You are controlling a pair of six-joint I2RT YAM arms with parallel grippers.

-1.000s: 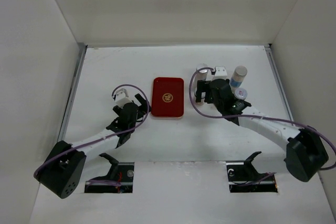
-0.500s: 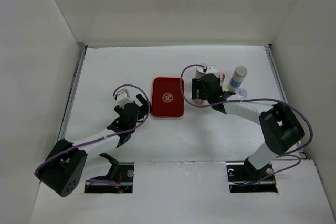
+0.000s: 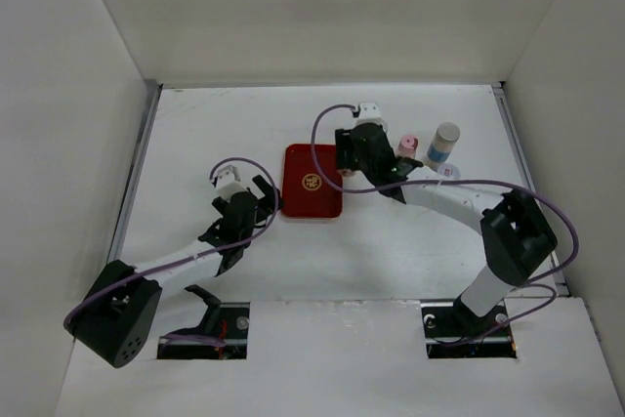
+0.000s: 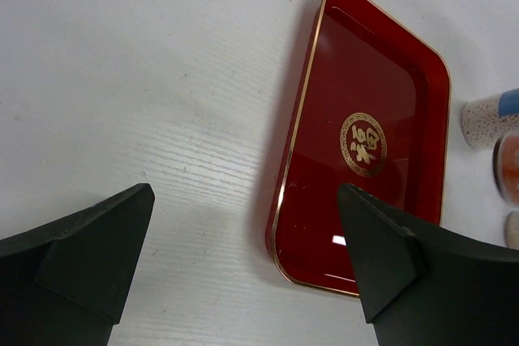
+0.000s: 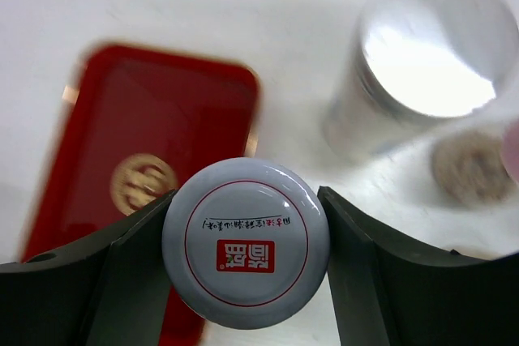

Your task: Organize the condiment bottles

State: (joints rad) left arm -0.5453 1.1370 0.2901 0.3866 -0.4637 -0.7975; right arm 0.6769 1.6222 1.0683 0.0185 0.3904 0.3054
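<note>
Sitting inside right hand (image 5: 246, 228) (bottle (image 5: 246, 255))

White arms (image 3: 181, 259), black joints (image 3: 518, 236), purple cables (image 3: 314, 144)

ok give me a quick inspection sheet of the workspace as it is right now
surface: white table, faint marks; red tray holds nothing
job's things: pink-capped bottle and silver-capped bottle upright right of tray; others only partly in view
clutter: nothing seen
grippers: left jaws open, empty, left of tray; right jaws shut on white-capped bottle
cables: right purple cable and left purple cable loop at the wrists
surroundings: white walls on three sides
</note>
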